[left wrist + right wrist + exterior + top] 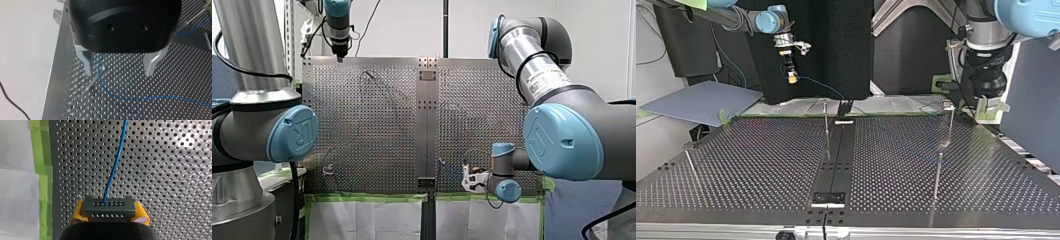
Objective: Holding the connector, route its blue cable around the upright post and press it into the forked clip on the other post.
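Note:
In the right wrist view, my right gripper (pixel 108 216) is shut on the dark grey connector (pixel 108 207), yellow pads on both its sides. The blue cable (pixel 113 170) runs from the connector out over the perforated plate. In the top view this gripper (pixel 792 76) hangs above the far edge, and the cable (pixel 828 89) droops toward a thin upright post (pixel 826 125) near the middle. My left gripper (pixel 118 73) is open. The cable (pixel 101 82) and a thin post (pixel 96 80) lie between its metal fingers (pixel 86 66).
At the top view's right stand two more thin posts (pixel 951 125) (pixel 937 175), and my left gripper (pixel 972 106) hovers by the farther one. A slanted rod (pixel 691 167) sits at that view's left. Green tape (pixel 41 175) lines the plate's edge.

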Robot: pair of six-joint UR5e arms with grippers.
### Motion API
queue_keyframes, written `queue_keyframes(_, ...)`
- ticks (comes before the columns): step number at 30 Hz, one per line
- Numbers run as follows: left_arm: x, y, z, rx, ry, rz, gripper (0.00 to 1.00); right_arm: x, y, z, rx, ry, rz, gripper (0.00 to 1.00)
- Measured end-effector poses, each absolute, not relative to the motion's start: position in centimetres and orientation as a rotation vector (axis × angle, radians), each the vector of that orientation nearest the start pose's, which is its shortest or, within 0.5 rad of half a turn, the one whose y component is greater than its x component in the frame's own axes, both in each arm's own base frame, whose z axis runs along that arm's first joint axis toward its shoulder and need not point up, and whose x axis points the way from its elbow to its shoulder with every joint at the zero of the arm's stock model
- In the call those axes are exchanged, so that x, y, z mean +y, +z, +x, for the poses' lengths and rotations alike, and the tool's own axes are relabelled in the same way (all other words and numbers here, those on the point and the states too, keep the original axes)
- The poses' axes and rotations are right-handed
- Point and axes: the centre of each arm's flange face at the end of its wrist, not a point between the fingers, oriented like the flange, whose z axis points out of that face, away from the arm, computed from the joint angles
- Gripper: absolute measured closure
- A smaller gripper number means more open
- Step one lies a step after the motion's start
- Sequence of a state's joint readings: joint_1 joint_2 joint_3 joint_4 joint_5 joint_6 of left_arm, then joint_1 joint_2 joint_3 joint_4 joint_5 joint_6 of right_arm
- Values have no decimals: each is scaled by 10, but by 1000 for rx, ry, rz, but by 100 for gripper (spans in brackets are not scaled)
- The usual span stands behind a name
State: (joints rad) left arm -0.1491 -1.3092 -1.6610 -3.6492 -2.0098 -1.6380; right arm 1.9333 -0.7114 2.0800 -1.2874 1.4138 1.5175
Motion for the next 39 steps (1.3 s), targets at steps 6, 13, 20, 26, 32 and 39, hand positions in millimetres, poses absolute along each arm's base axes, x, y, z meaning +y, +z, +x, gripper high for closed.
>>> queue_keyframes(6, -140, 517, 316, 1847, 271, -212, 0, -406, -52, 313, -920, 1500, 1665, 100)
queue_keyframes(13, -149, 506, 339, 1830, 216, -168, 0, -407, -51, 314, -919, 1499, 1666, 100)
queue_keyframes(20, -154, 504, 351, 1796, 167, -141, 0, -411, -50, 318, -904, 1507, 1667, 100)
queue_keyframes(26, -156, 511, 359, 1742, 135, -141, 0, -411, -49, 320, -883, 1518, 1667, 100)
queue_keyframes(32, -158, 524, 364, 1685, 118, -149, 0, -413, -48, 323, -865, 1542, 1657, 100)
queue_keyframes(39, -162, 528, 359, 1683, 116, -120, 0, -414, -49, 324, -859, 1548, 1659, 100)
